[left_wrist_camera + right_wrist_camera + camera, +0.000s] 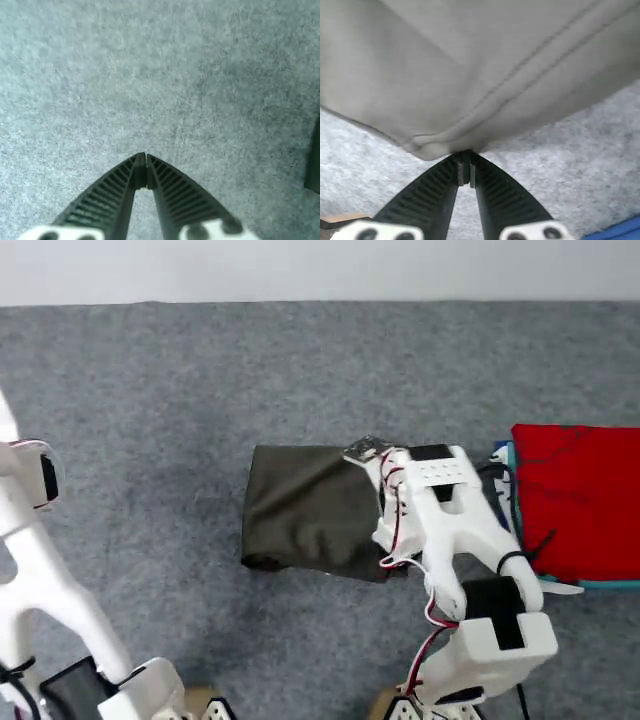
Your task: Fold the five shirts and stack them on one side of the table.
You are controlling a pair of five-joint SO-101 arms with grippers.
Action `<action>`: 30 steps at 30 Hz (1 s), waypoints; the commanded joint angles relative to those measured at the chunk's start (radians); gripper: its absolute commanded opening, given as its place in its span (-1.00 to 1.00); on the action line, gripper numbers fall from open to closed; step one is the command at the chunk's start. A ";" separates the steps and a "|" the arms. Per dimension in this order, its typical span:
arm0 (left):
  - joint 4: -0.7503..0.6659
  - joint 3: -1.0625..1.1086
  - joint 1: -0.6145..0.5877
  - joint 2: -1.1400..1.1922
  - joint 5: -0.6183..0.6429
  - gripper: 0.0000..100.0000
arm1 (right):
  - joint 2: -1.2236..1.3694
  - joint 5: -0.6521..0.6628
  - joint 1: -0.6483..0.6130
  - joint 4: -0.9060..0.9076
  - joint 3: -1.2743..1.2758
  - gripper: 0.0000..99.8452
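Grey felt table (pixel 150 380) with a plain white wall (pixel 320 265) behind it. Everything here is placed off the olive shirt (pixel 310 510), which lies in the middle of the felt in a rough rectangle and looks part-folded.

Well to the left of the olive shirt is the left arm (pixel 40 570). The left gripper (pixel 145 165) has its jaws pressed together on nothing, over bare felt. Just a dark sliver of the shirt shows at the edge of the left wrist view.

At the shirt's right edge, by the near corner, the right gripper (pixel 465 167) is clamped on the hem, and the cloth bunches at the jaw tips and drapes away from them. The right arm (pixel 470 570) sits over that same side of the shirt.

Further right, close to the olive shirt but apparently not touching it, a red shirt (pixel 575 495) lies flat with a blue shirt (pixel 610 584) peeking out from under it. That looks like the stack.

As for handling, it's thin, light and totally floppy cotton. It'll sag and unfold from any single pinch. Best bet is probably to grab a doubled hem or corner, since the stitching gives the jaws something to bite. Two corners held would keep the fold square, and dragging low across the felt could catch it.
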 commanded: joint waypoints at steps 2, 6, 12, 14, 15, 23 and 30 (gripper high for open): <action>0.005 0.005 -0.005 -0.038 -0.008 -0.99 | -0.033 0.012 0.005 0.047 -0.077 -0.98; 0.005 0.004 -0.005 -0.038 -0.008 -0.99 | -0.122 -0.018 -0.085 0.208 -0.192 -0.98; 0.005 0.004 -0.003 -0.038 -0.006 -0.99 | -0.179 -0.184 -0.239 0.286 -0.239 -0.98; 0.005 0.004 -0.003 -0.038 -0.006 -0.99 | -0.150 -0.218 -0.282 0.246 -0.206 -0.98; 0.005 0.004 -0.003 -0.038 -0.006 -0.99 | -0.128 -0.227 -0.294 0.216 -0.184 -0.98; 0.009 0.004 -0.009 -0.038 -0.009 -0.99 | 0.076 -0.160 -0.205 -0.008 -0.068 -0.98; 0.009 0.002 -0.009 -0.040 -0.008 -0.99 | 0.042 -0.104 -0.125 0.019 -0.081 -0.98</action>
